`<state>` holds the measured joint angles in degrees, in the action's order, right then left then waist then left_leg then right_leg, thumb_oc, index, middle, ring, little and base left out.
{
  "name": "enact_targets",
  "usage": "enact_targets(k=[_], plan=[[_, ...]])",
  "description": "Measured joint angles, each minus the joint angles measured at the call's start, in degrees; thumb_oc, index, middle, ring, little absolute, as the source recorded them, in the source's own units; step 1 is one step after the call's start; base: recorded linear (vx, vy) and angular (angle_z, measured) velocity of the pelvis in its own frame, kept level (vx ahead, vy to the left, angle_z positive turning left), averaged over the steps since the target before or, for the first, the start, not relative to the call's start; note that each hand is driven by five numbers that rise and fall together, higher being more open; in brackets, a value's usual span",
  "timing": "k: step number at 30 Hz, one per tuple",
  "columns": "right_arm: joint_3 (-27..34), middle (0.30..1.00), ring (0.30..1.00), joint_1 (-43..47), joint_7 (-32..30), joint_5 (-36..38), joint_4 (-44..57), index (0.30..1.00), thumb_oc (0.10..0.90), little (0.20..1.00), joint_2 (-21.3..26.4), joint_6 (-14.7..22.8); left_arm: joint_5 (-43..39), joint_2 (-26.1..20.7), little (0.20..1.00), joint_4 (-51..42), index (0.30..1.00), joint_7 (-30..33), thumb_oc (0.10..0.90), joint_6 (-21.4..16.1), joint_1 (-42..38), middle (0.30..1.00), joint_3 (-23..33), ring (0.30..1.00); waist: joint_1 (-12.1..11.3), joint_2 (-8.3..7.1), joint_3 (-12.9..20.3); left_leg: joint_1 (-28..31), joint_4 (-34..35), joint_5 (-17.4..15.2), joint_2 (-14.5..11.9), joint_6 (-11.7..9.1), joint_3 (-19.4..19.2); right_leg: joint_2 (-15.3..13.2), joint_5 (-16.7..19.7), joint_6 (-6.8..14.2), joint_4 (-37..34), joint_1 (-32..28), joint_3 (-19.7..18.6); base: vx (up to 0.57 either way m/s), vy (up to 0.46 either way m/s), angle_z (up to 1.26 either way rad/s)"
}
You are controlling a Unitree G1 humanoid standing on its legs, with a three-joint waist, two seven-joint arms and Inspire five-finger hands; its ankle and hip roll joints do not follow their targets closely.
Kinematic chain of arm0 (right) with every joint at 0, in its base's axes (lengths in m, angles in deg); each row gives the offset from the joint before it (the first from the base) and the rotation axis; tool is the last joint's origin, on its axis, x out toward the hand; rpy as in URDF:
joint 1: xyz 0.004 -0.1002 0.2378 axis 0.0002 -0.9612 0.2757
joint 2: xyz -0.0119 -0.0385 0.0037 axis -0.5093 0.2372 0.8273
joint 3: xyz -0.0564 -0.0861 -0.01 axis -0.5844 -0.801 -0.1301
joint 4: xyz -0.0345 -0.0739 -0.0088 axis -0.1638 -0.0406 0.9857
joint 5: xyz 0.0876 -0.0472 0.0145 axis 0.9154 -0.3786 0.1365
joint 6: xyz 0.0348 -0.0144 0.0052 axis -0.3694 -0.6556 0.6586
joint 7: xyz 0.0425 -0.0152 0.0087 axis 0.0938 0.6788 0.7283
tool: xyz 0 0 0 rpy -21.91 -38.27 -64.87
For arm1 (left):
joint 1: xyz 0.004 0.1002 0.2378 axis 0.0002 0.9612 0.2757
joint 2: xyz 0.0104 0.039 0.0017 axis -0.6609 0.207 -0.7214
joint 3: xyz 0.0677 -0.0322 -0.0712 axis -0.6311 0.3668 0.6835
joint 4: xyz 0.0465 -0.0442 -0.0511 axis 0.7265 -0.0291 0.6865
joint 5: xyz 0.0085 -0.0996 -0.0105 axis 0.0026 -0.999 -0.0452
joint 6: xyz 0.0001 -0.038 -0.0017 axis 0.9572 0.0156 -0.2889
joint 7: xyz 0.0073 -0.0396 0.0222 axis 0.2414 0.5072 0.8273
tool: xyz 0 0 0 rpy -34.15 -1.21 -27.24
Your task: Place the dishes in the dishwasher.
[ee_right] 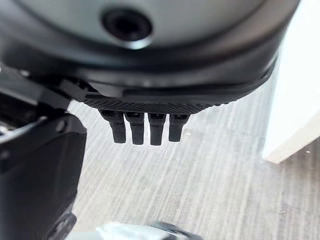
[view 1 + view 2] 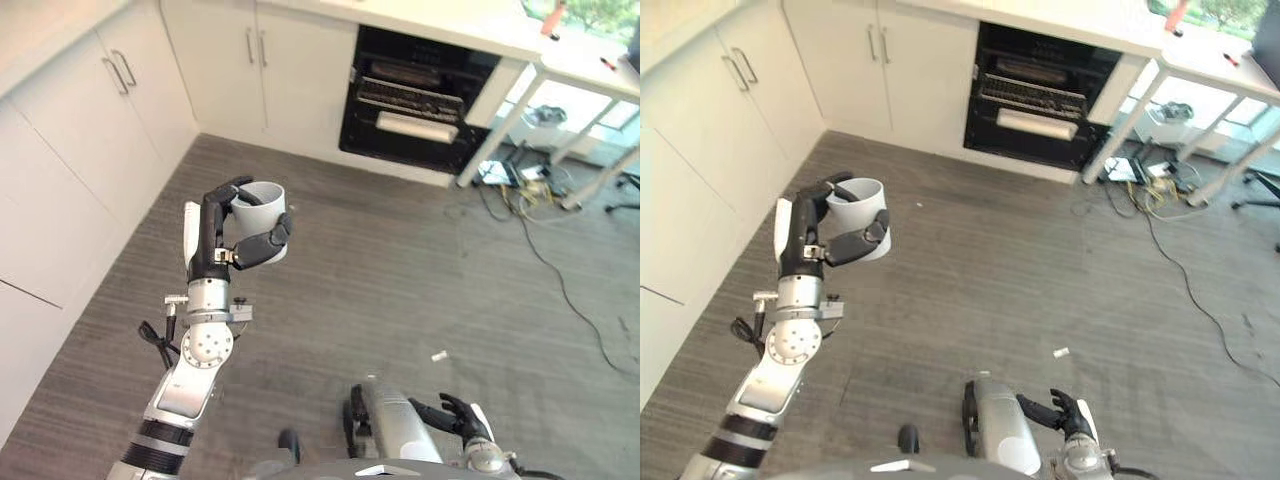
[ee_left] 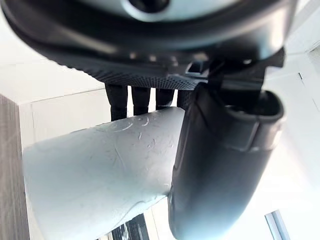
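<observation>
Cup (image 2: 262, 216), pale grey, plain cylinder, no handle seen, held upright in left hand (image 2: 222, 240) above grey floor (image 2: 400, 270), well apart from open dishwasher (image 2: 420, 95) under white bench (image 2: 450, 25). One finger hooked over rim into cup, others round back of wall, thumb (image 3: 220, 165) pressed across front (wall looks scuffed in left wrist view). Judged light, stiff, smooth, somewhat slippery; breakable if ceramic. Best hold: round mid-wall, rim left free. Right hand (image 2: 462, 418) low, idle, fingers loosely spread, holding nothing.
</observation>
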<state>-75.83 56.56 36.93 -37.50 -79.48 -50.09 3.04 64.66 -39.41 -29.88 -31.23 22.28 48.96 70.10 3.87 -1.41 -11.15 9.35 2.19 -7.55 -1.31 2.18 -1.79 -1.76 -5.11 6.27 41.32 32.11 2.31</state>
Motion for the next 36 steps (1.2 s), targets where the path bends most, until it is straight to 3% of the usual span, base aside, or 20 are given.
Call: enact_targets(k=[3, 5, 6, 7, 8, 9, 11, 12, 14, 16, 18, 20, 23, 24, 26, 27, 29, 31, 32, 36], plan=[[-1.3, 0.900, 0.900, -2.4, -0.1, 0.1, -1.8, 0.900, 0.800, 0.900, -1.4, -0.4, -1.7, 0.2, 0.300, 1.2, 0.300, -0.7, 0.400, -0.1, 0.1, 0.300, 0.2, 0.300, 1.7, -0.89, 1.3, 2.0, -2.7, -5.9, -0.4, -1.5, 8.3, -1.6, -0.5, 2.0, -38.1, -4.5, -10.3, 0.45, -0.104, 1.37], [-1.7, 0.900, 0.900, -3.2, 0.5, 0.0, -5.5, 0.900, 0.800, 0.900, -2.7, -1.8, -1.8, 0.0, 0.300, 5.3, 0.300, -0.8, 0.400, 0.1, 0.0, 0.300, -0.4, 0.300, 1.9, -1.43, 1.5, 6.4, -2.8, -6.4, -2.6, -3.1, 10.5, -1.2, 1.5, 1.5, -41.6, -7.4, -18.3, 0.43, -0.193, 1.35], [-1.4, 0.900, 0.900, -4.2, 0.5, 0.0, -7.1, 0.900, 0.800, 0.900, -3.1, -2.1, -2.0, 0.3, 0.300, 8.0, 0.300, -1.1, 0.400, 0.0, -0.5, 0.300, -1.5, 0.300, 2.8, -0.02, 1.8, 7.5, -4.1, -8.1, -5.3, -4.4, 12.4, 0.5, 6.2, 5.5, -40.2, -9.0, -19.3, 0.42, -0.228, 1.46], [-0.5, 0.900, 0.900, -3.1, 1.2, -0.1, -8.6, 0.900, 0.800, 0.900, -2.3, -2.4, -2.2, 1.1, 0.300, 9.8, 0.300, -1.6, 0.400, 0.6, -0.9, 0.300, -2.0, 0.300, 3.1, 1.79, 0.6, 7.9, -5.5, -7.3, -8.1, -7.0, 12.1, 2.4, 9.9, 4.4, -36.1, -8.8, -15.8, 0.51, -0.258, 1.27], [0.2, 0.900, 0.900, -2.3, 1.1, -0.1, -9.5, 0.900, 0.800, 0.900, -2.1, -2.6, -2.3, 1.0, 0.300, 10.1, 0.300, -2.2, 0.400, 1.7, -0.9, 0.300, -2.8, 0.300, 3.8, 1.22, 0.1, 8.0, -6.5, -4.4, -8.5, -9.4, 12.2, 3.1, 13.9, 1.8, -32.8, -8.7, -15.8, 0.54, -0.284, 0.87], [3.7, 0.900, 0.900, 0.3, 0.8, -0.3, -11.2, 0.900, 0.800, 0.900, -1.0, -3.1, -2.8, 2.0, 0.300, 10.2, 0.300, -3.5, 0.400, 2.6, 1.3, 0.300, -3.9, 0.300, 4.5, 0.99, 0.2, 9.2, -8.6, 3.4, -8.4, -9.3, 12.4, 5.3, 10.0, -4.6, -24.5, -8.7, -13.9, 0.50, -0.289, 0.49], [4.4, 0.900, 0.900, 2.0, 0.3, -0.3, -10.3, 0.900, 0.800, 0.900, 0.6, -2.8, -2.9, 2.7, 0.300, 9.8, 0.300, -4.9, 0.400, 2.6, 1.9, 0.300, -4.3, 0.300, 5.3, 0.99, 0.4, 10.6, -8.3, 2.1, -8.1, -10.6, 12.3, 6.7, 7.3, -6.3, -22.6, -11.1, -13.5, 0.43, -0.372, 0.18], [6.0, 0.900, 0.900, 2.0, 0.5, -0.3, -8.1, 0.900, 0.800, 0.900, 1.3, -2.7, -4.4, 2.6, 0.300, 8.6, 0.300, -5.6, 0.400, 2.9, 1.4, 0.300, -4.2, 0.300, 5.9, 0.70, 0.3, 6.7, -13.2, 12.0, -7.3, -10.8, 11.6, 6.3, 5.1, -9.1, -22.4, -12.4, -11.4, 0.32, -0.422, 0.52], [10.1, 0.900, 0.900, 0.0, 0.9, -0.1, -4.6, 0.900, 0.800, 0.900, 1.0, -2.5, -6.3, 3.0, 0.300, 6.4, 0.300, -7.2, 0.400, 2.2, -2.4, 0.300, -5.2, 0.300, 6.7, -2.16, -1.5, -8.8, -39.6, 17.7, -7.3, -13.2, 5.8, 3.2, 3.7, -9.7, -25.1, -16.7, -8.6, 0.22, -0.288, 0.94], [10.1, 0.900, 0.900, 2.2, 0.7, 2.1, -8.9, 0.900, 0.800, 0.900, 0.5, -3.7, -6.7, 1.9, 0.300, 5.2, 0.300, -7.6, 0.400, 1.0, -3.1, 0.300, -5.4, 0.300, 3.6, -5.32, -2.5, -17.4, -50.3, 10.8, -6.7, -9.4, -0.7, 3.0, 4.1, -11.1, -31.5, -25.4, -9.1, 0.25, -0.114, 0.12], [10.3, 0.900, 0.900, 2.9, 0.1, 5.1, -8.1, 0.900, 0.800, 0.900, 1.5, -3.1, -8.3, 0.2, 0.300, 4.6, 0.300, -7.0, 0.400, 0.7, -1.5, 0.300, -4.9, 0.300, 1.5, -6.41, -1.6, -23.5, -44.6, 8.4, -4.0, -9.7, -4.4, 2.7, 0.1, -9.4, -36.8, -33.3, -11.7, 0.57, 0.012, -0.38], [11.7, 0.900, 0.900, 5.1, 0.0, 8.7, -7.0, 0.900, 0.800, 0.900, 2.5, -3.2, -9.0, 0.4, 0.300, 4.8, 0.300, -7.5, 0.400, 0.7, -0.2, 0.300, -4.3, 0.300, -0.6, -4.12, -1.5, -24.1, -21.1, 8.3, -3.9, -8.4, -4.8, 4.9, 2.4, -9.4, -43.3, -40.2, -15.2, 0.48, 0.123, -0.81], [6.6, 0.900, 0.900, 5.7, 0.4, 8.5, -5.0, 0.900, 0.800, 0.900, 2.3, -1.7, -8.9, 0.4, 0.300, 5.6, 0.300, -8.0, 0.400, 1.1, 2.0, 0.300, -4.2, 0.300, -1.2, -2.98, -0.2, -21.8, -2.5, 12.3, -2.0, -5.6, 1.9, 6.9, 2.9, -10.6, -44.9, -46.0, -17.2, 0.47, 0.125, -0.86], [5.6, 0.900, 0.900, 5.6, 0.4, 8.5, -5.5, 0.900, 0.800, 0.900, 1.7, -1.8, -8.9, 0.3, 0.300, 5.7, 0.300, -8.2, 0.400, 1.2, 2.1, 0.300, -4.2, 0.300, -2.1, -3.06, 0.9, -20.6, 3.7, 13.8, -0.3, -5.0, 8.4, 6.6, 2.7, -10.2, -45.5, -47.2, -20.8, 0.34, 0.149, -1.24], [5.1, 0.900, 0.900, 6.9, 0.5, 8.5, -6.0, 0.900, 0.800, 0.900, 0.9, -1.7, -8.8, 0.6, 0.300, 5.6, 0.300, -7.3, 0.400, 1.4, 2.6, 0.300, -4.7, 0.300, -3.8, -2.72, 1.1, -18.5, 3.6, 18.6, 1.1, -1.7, 15.0, 6.3, 1.0, -7.2, -45.0, -50.9, -27.7, 0.31, 0.240, -1.60], [5.3, 0.900, 0.900, 6.7, 0.3, 8.5, -6.0, 0.900, 0.800, 0.900, -0.7, -1.1, -8.8, -0.9, 0.300, 6.0, 0.300, -6.8, 0.400, 1.8, 3.5, 0.300, -5.0, 0.300, -3.1, -3.26, 2.0, -14.4, 3.2, 20.4, -0.2, -5.6, 11.9, 6.3, -2.5, -2.4, -42.4, -53.4, -31.0, 0.14, 0.197, -1.39], [5.3, 0.900, 0.900, 6.1, 0.6, 8.8, -5.2, 0.900, 0.800, 0.900, -2.2, 0.1, -8.8, -1.9, 0.300, 6.7, 0.300, -7.1, 0.400, 2.5, 2.6, 0.300, -5.9, 0.300, -2.6, -4.00, 3.3, -13.1, 3.2, 17.9, -0.6, -2.9, 9.8, 2.9, -5.6, -1.1, -40.2, -49.7, -29.3, 0.17, 0.287, -1.54], [6.6, 0.900, 0.900, 6.2, 0.5, 11.0, -3.3, 0.900, 0.800, 0.900, -2.3, 0.6, -8.3, -1.7, 0.300, 6.9, 0.300, -7.7, 0.400, 2.7, -1.5, 0.300, -6.1, 0.300, 0.3, -2.69, 2.4, -12.4, 3.2, 16.6, -1.0, -2.5, 7.9, -2.1, -2.3, 2.0, -47.3, -44.8, -26.4, 0.12, 0.221, -1.27], [8.6, 0.900, 0.900, 5.6, 0.4, 12.5, -3.3, 0.900, 0.800, 0.900, -3.2, 0.2, -8.2, -2.0, 0.300, 6.9, 0.300, -8.5, 0.400, 2.7, -3.0, 0.300, -6.4, 0.300, 1.6, -2.99, 2.4, -11.4, 3.2, 16.1, -0.2, -1.9, 6.9, -3.5, 4.3, 5.1, -46.1, -43.4, -26.4, 0.11, 0.283, -0.42], [9.8, 0.900, 0.900, -0.4, 1.8, 15.5, -5.5, 0.900, 0.800, 0.900, -5.6, -2.1, -4.9, -1.6, 0.300, 5.8, 0.300, -9.9, 0.400, 2.3, -6.1, 0.300, -8.8, 0.300, 3.2, -1.62, 1.2, -5.5, 3.0, 14.4, -1.8, -0.8, 2.5, 0.8, 4.1, 7.0, -28.2, -37.9, -26.6, 0.03, 0.247, -0.64]])
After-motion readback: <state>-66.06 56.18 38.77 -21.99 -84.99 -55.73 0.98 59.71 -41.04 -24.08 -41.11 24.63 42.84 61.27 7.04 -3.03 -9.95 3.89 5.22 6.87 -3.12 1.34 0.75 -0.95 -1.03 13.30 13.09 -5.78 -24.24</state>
